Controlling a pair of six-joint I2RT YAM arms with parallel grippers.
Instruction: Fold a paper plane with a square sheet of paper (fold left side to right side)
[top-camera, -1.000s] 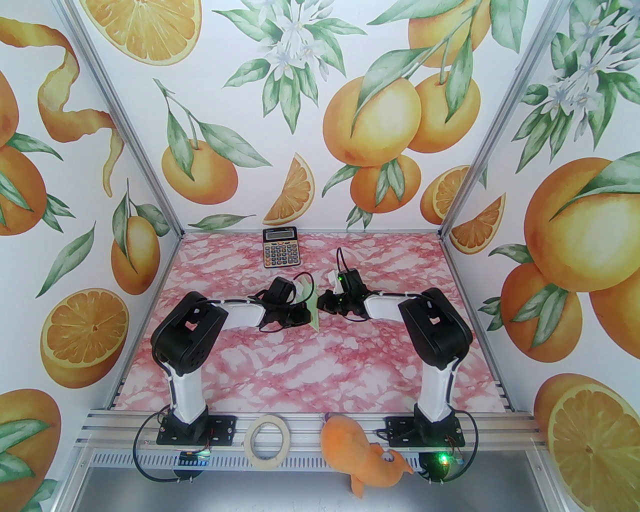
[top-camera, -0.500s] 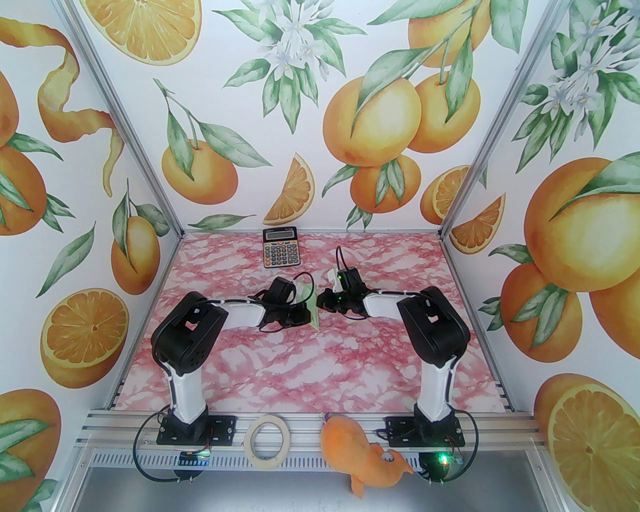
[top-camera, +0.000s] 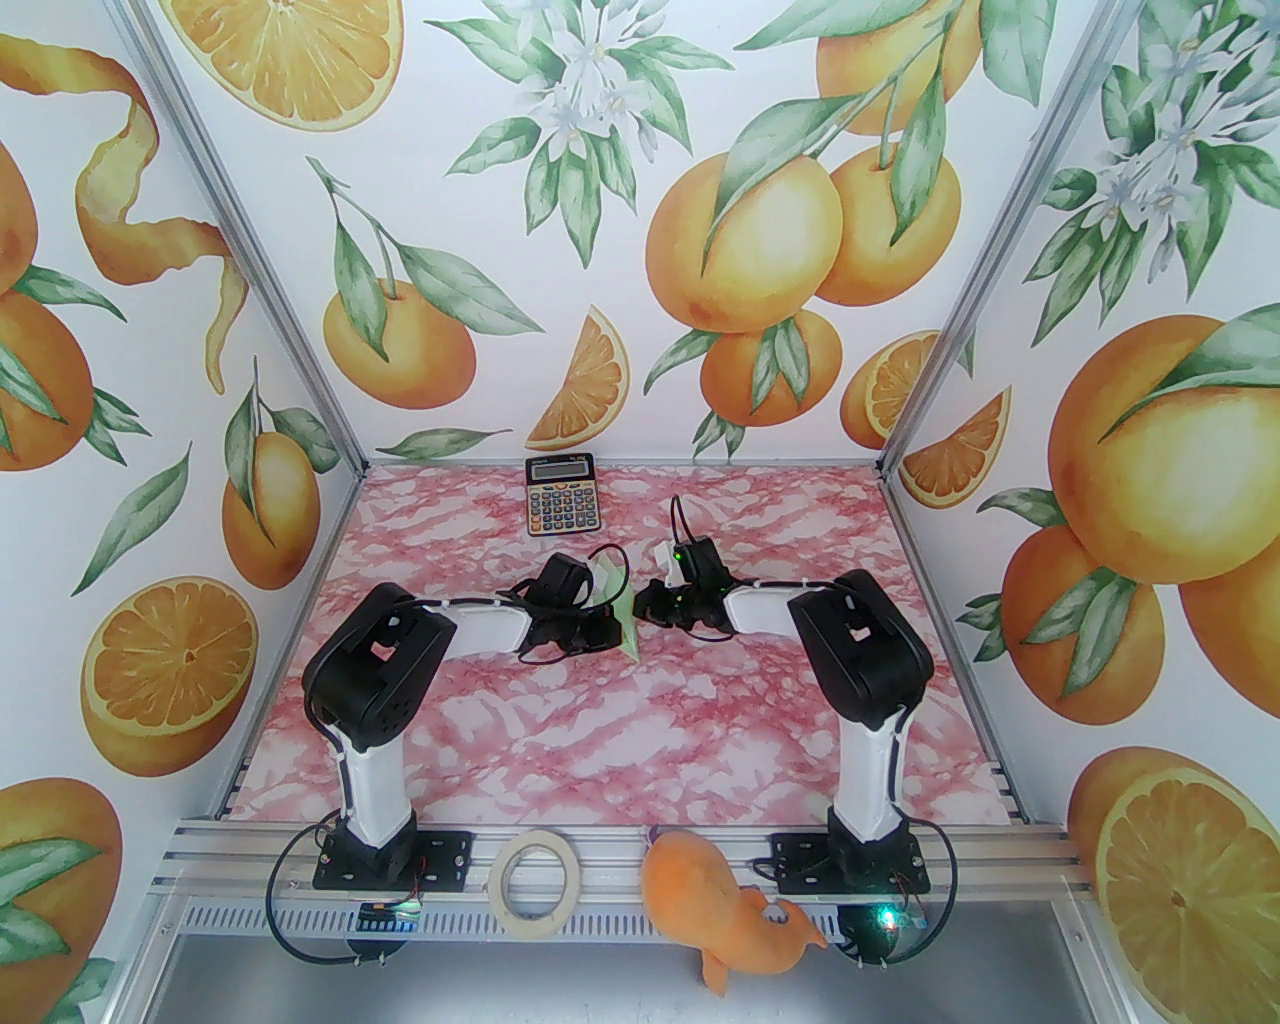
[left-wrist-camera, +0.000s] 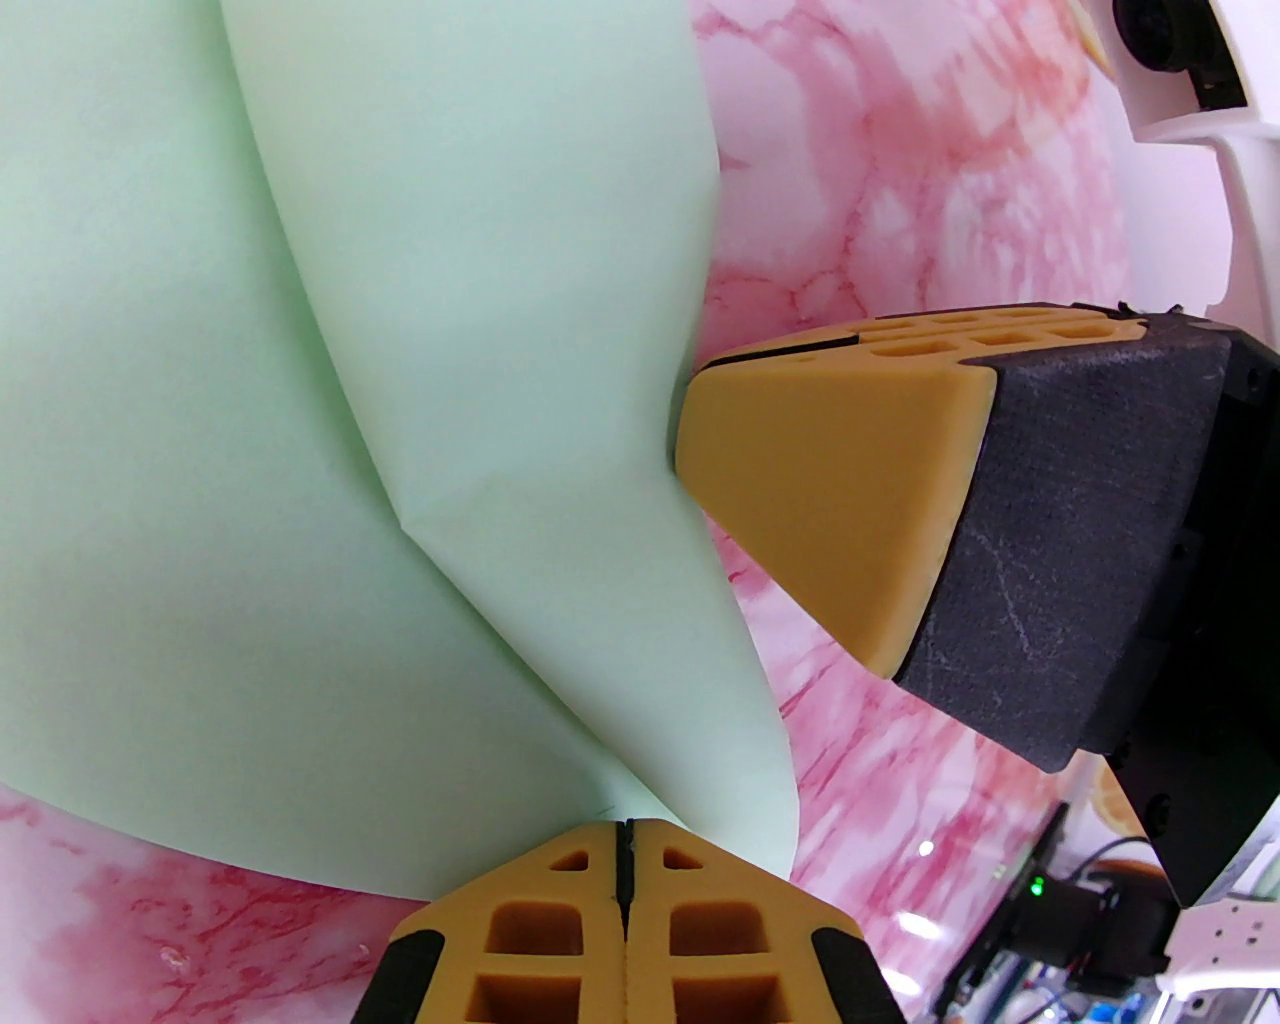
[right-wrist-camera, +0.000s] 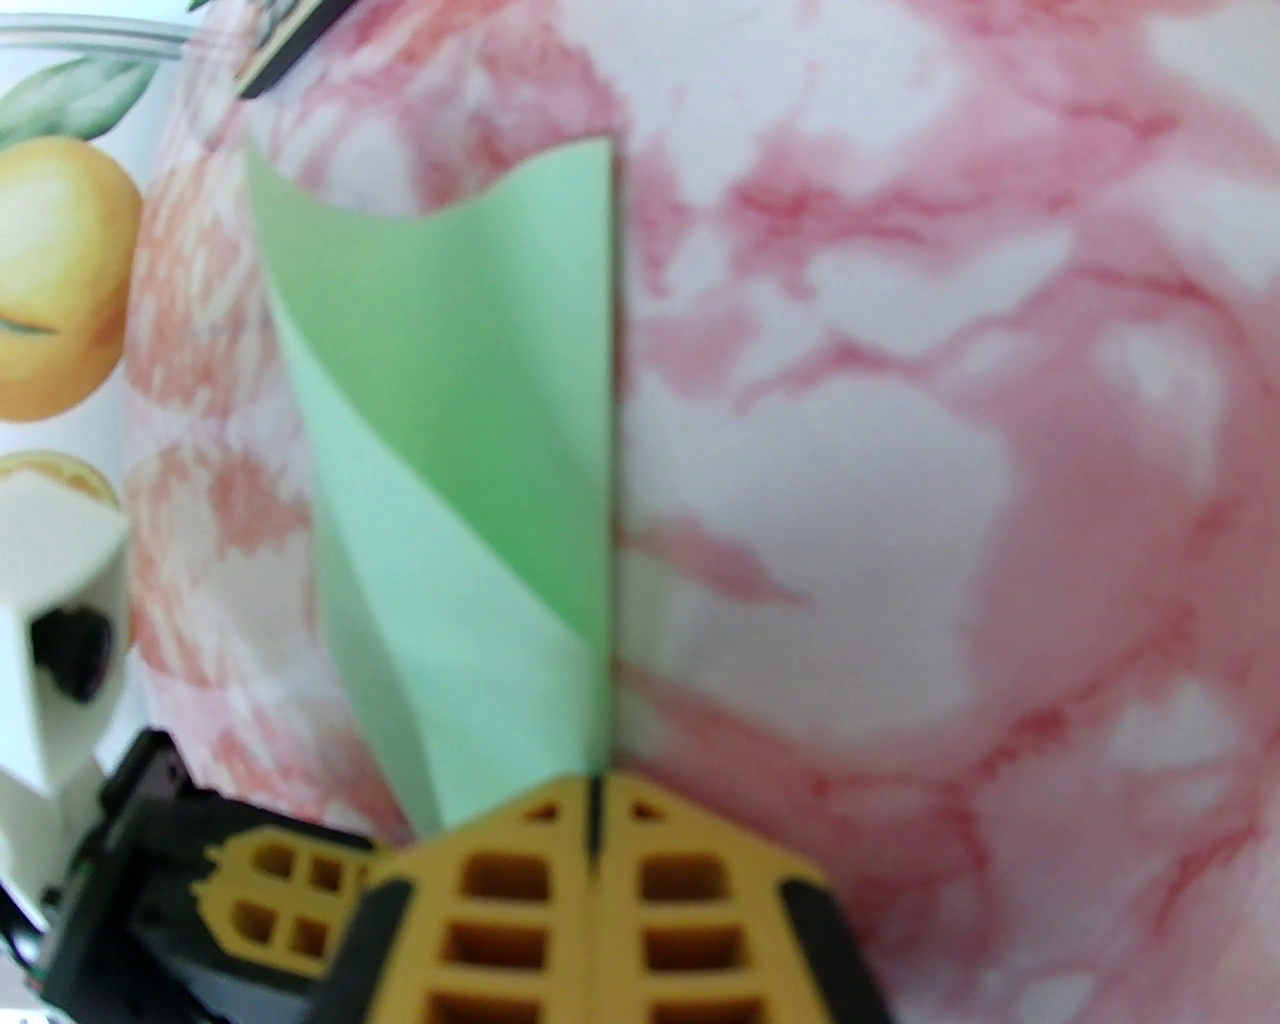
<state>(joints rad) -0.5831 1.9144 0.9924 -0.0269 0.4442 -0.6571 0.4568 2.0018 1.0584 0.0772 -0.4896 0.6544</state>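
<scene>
The left gripper (left-wrist-camera: 625, 835) has its two orange fingers pressed flat together. A pointed corner of the square sheet of paper (left-wrist-camera: 300, 400) runs down into the seam between them. It looks pinched there, though the fingertips hide the last bit of the corner, so I would not swear to it. The right gripper (right-wrist-camera: 595, 790) is closed just as tight, with nothing between its fingers. Its joined tips sit against the straight edge of the pale green sheet, and in the left wrist view one of its fingers (left-wrist-camera: 830, 480) touches that same edge from the side. The sheet is partly folded: one layer curls up and over another, and a crease slants down towards the left gripper's tips. From above, the paper shows as a green sliver between the two grippers, which point at each other with their tips almost meeting. This is near the middle of the pink-marbled table (top-camera: 640, 730). Both forearms reach inward from the sides, low over the surface. A black-and-orange calculator (top-camera: 561, 494) lies at the far edge, well apart from the paper. On the metal rail at the near edge, between the two arm bases, a roll of beige tape (top-camera: 538, 884) lies flat. An orange plush toy (top-camera: 715, 920) sits just beside it, hanging over the rail's front.
</scene>
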